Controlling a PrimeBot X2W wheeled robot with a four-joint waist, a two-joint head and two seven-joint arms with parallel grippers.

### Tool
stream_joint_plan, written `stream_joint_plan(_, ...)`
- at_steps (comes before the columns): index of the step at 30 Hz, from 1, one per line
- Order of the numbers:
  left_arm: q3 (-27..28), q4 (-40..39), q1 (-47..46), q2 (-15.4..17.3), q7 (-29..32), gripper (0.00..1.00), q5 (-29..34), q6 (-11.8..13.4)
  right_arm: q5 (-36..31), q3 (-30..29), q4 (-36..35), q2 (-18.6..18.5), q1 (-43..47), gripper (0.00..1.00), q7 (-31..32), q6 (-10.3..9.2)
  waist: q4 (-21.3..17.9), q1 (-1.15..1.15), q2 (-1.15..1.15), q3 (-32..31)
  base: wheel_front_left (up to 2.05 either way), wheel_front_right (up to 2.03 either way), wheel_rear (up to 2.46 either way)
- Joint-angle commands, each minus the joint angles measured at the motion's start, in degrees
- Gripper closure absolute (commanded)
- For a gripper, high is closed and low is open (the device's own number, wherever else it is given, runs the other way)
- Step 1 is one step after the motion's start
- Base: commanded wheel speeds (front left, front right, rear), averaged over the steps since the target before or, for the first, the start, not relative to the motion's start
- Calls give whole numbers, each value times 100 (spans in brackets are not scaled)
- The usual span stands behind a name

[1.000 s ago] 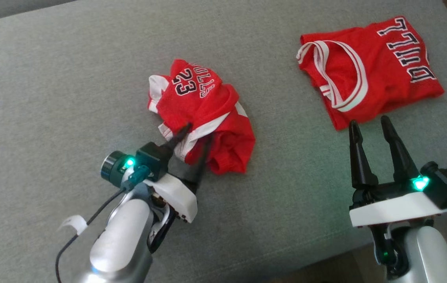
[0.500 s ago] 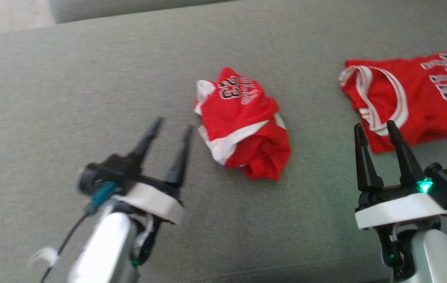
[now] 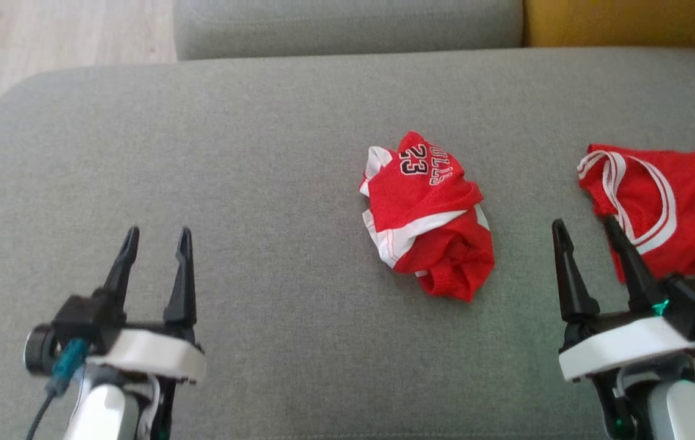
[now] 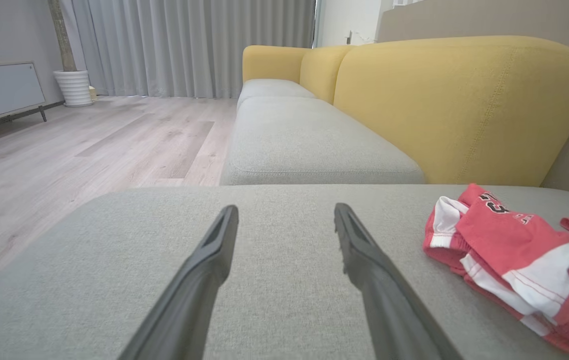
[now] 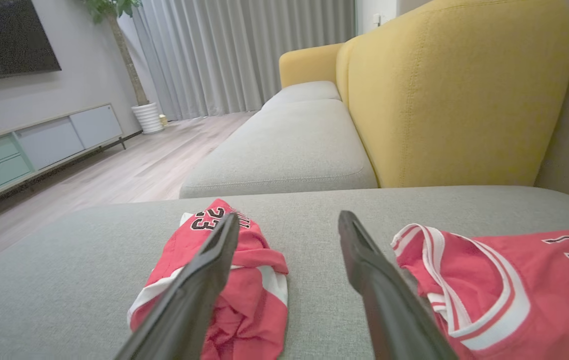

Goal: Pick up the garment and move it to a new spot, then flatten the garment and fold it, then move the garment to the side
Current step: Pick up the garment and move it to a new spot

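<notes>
the crumpled red garment point(image 3: 427, 220) lies bunched on the grey sofa seat point(image 3: 262, 153), a little right of middle in the head view, its number 23 turned up toward the far edge. the left claw point(image 3: 158, 235) hovers well apart from it, off to its left and nearer the robot, fingers spread wide with nothing between them. the right claw point(image 3: 584, 223) stands on the garment's other side, also spread and empty, closer to it than the left one is. its outer finger overlaps the edge of a second red jersey point(image 3: 677, 208) lying flatter at the right rim; whether it touches the cloth i cannot tell. the two red pieces lie apart, with bare seat between them.

from above, the head view gives the layout: the garment sits between the two claws, and the jersey lies beyond the right one. the left wrist view, low along the seat, puts the garment to the right of its own fingers and clear of them. it adds the room: a yellow backrest point(image 4: 459, 105), pale wood floor point(image 4: 89, 150), grey curtains point(image 4: 189, 45) and a white plant pot point(image 4: 74, 87). the right wrist view looks between its fingers at bare seat, the garment behind that view's left finger and the jersey behind its right. it adds a low cabinet point(image 5: 39, 145) and a dark screen point(image 5: 9, 35) on the wall.
</notes>
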Motion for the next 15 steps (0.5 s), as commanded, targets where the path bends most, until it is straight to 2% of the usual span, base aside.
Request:
stream_joint_plan(1, 216, -234, -43, 118, -43, 0, 40, 6, -48, 114, -225, -21, -21, 0, 61, -5, 46, 0, 0, -137, 0, 0, 0)
stream_joint_plan(15, 114, -344, 575, 133, -43, 0, -33, -84, -172, 34, -337, -21, 400, 0, 273, -5, -10, 0, 0, -472, 0, 0, 0)
